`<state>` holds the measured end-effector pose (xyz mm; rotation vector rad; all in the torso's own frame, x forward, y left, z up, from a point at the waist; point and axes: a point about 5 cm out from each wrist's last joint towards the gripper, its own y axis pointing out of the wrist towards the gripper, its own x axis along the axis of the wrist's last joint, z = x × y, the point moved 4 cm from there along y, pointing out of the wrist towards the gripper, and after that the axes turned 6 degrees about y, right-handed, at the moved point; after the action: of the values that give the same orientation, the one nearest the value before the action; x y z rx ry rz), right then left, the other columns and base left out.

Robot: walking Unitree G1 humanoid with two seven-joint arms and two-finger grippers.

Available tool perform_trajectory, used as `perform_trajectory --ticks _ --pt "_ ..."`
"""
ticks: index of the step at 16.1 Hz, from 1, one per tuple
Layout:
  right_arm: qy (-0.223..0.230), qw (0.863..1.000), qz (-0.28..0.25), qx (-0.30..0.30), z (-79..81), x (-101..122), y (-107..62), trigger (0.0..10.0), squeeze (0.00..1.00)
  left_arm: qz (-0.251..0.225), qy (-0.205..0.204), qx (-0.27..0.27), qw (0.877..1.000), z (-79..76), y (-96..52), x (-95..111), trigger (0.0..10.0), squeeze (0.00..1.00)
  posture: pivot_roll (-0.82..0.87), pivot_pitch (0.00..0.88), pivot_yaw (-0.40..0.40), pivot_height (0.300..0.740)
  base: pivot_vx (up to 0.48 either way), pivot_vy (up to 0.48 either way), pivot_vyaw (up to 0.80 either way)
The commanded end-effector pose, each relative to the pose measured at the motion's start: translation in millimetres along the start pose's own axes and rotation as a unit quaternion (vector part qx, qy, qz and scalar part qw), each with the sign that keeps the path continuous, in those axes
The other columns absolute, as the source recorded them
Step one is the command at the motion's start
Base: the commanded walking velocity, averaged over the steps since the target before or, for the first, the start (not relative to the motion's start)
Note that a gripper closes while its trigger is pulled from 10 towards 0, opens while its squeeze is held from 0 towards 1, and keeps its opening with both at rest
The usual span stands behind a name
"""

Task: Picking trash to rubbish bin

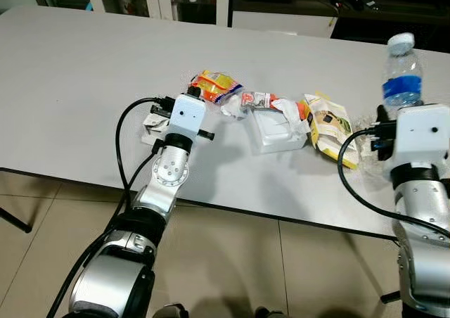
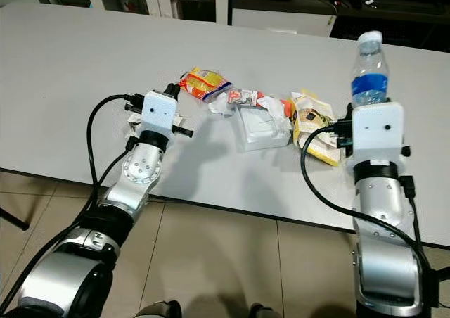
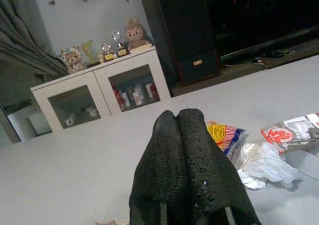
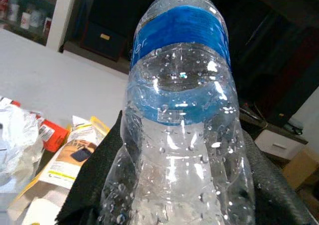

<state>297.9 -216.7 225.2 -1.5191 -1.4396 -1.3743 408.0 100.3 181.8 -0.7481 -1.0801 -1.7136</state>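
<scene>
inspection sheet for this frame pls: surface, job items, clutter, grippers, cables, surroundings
Surface: grey table, trash bunched at its middle.
Job's things: plastic bottle with blue label, upright in the right gripper; orange snack wrapper; yellow pouch; white box; crumpled plastic.
Clutter: nothing seen beyond the trash; no bin seen.
Grippers: left gripper over the table near the snack wrapper, jaws together, holding nothing. Right gripper clamped on the bottle.
Cables: black cable looping off each wrist.
Surroundings: white cabinet with figurines, tiled floor.
</scene>
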Motion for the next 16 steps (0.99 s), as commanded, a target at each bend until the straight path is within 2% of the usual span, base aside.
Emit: perform_trajectory --ticks 1,5,10,16 --pt "0.002 1.000 -0.001 0.004 1.5 -1 -0.3 10.0 0.00 0.005 -0.006 0.006 1.000 2.4 1.6 1 10.0 0.00 0.04 0.089 -0.033 0.740 0.000 0.000 0.00" --pt "0.015 1.000 0.004 -0.012 -2.1 -4 0.4 10.0 0.00 0.025 -0.018 0.012 0.999 4.3 5.3 -1 10.0 0.00 0.05 0.086 -0.021 0.740 0.000 0.000 0.00" --pt "0.016 1.000 0.004 -0.019 -4.2 -5 0.5 10.0 0.00 0.037 -0.042 0.003 0.998 3.4 8.9 -2 10.0 0.00 0.06 0.081 -0.011 0.740 0.000 0.000 -0.76" --pt "0.016 1.000 -0.001 -0.020 -3.1 -4 0.9 10.0 0.00 0.047 -0.054 -0.003 0.997 5.3 13.0 -1 10.0 0.00 0.06 0.078 -0.002 0.740 0.000 0.341 0.00"
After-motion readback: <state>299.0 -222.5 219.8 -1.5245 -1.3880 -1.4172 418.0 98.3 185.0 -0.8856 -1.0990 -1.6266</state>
